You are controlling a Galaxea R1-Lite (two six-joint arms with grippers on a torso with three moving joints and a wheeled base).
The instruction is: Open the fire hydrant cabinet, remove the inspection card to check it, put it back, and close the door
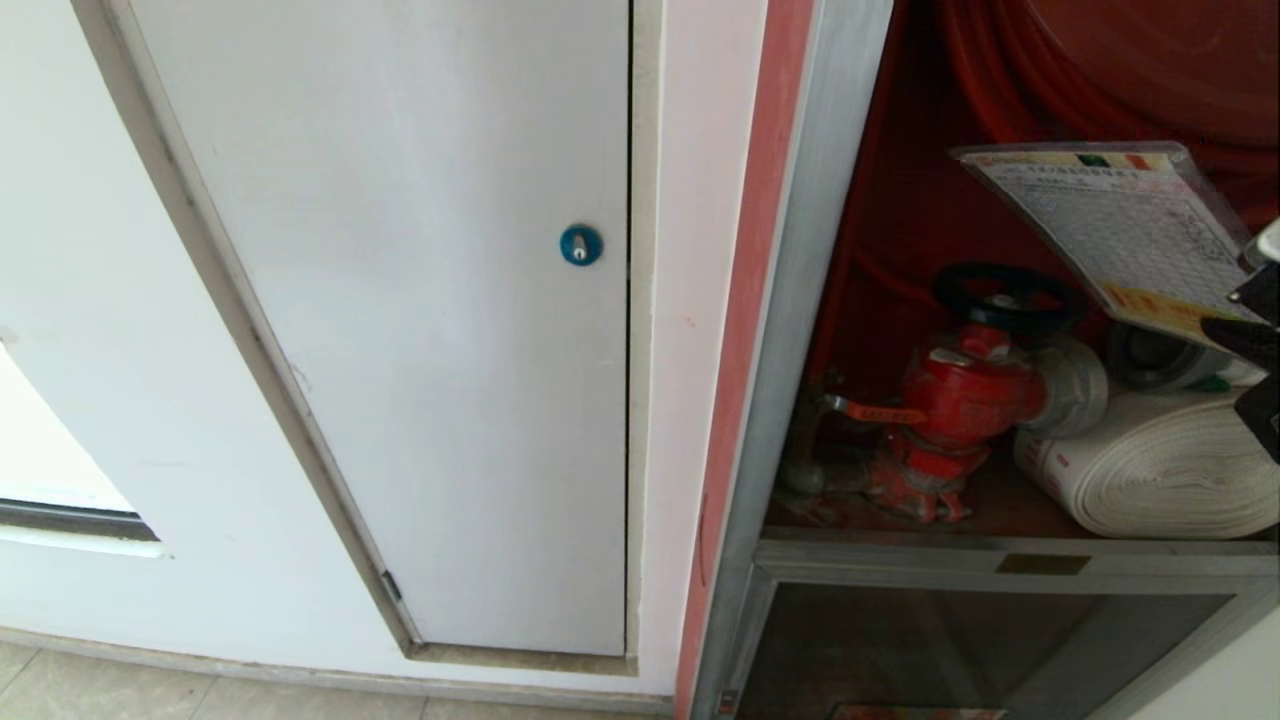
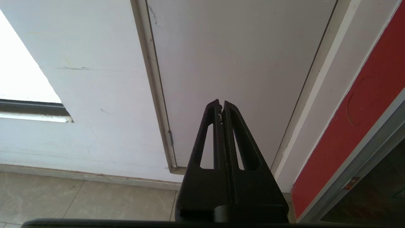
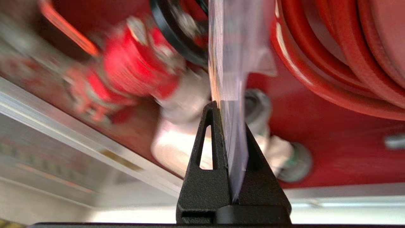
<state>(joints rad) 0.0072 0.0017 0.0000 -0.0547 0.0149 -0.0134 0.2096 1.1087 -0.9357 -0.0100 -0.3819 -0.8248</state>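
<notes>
We saw the fire hydrant cabinet (image 1: 800, 300) standing open at the right of the head view, its silver frame edging a red interior. The inspection card (image 1: 1120, 235), in a clear plastic sleeve, was held tilted in the air in front of the red hose reel (image 1: 1100, 70) and above the red valve (image 1: 965, 400). It carried a grid of fine printed rows, a coloured strip along its upper edge and a yellow band along its lower edge; we could not read any of the writing. Our right gripper (image 1: 1250, 335) was clamped on the card's lower right corner, and the right wrist view showed the card (image 3: 229, 63) edge-on, pinched between the black fingers (image 3: 205, 158).

The white rolled hose (image 1: 1160, 470) lay on the cabinet floor beside the valve. A small brass-coloured plate (image 1: 1042, 564) sat on the frame below, its text too small to read.

To the left was a plain white panel (image 1: 420, 300) with a blue round lock (image 1: 581, 245), set in a white wall (image 1: 80, 250) above pale floor tiles (image 1: 150, 695). Our left gripper (image 2: 222, 106) was pressed shut and empty, pointing at that panel.
</notes>
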